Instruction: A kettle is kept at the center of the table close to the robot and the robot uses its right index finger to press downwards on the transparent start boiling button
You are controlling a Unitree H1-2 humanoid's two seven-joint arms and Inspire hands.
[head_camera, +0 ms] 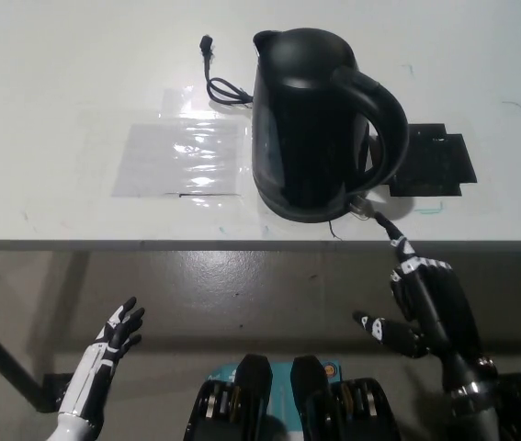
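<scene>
Right hand (pixel 425 299), black, entered first: we log it below the near edge of the counter (pixel 49 110), index finger stretched up and forward with its tip just short of the kettle's base, the remaining fingers curled in, thumb out to the side; it grasps nothing and we class it as clenched into a pointing pose. Kettle (pixel 320 119), black, upright, stands at the counter's centre near the front edge, spout toward the far side and handle (pixel 384 129) toward the robot's right. Start button (pixel 361 206), a small pale tab at the foot of the handle, sits close ahead of the fingertip; we see a gap between the two, so we judge that contact is not made. Cord (pixel 219 78), black, lies loose on the counter behind the kettle's left side, its plug apart from any socket we can see. Clear plastic sheet (pixel 182 156) lies flat to the kettle's left; a black mat (pixel 435 163) lies flat to its right, just beyond the handle. Left hand (pixel 118 335), white, rests low at the lower left, well apart from the counter, fingers spread and released, holding nothing. Progress, by our reckoning: approach nearly complete; the downward press on the button is not yet done.
</scene>
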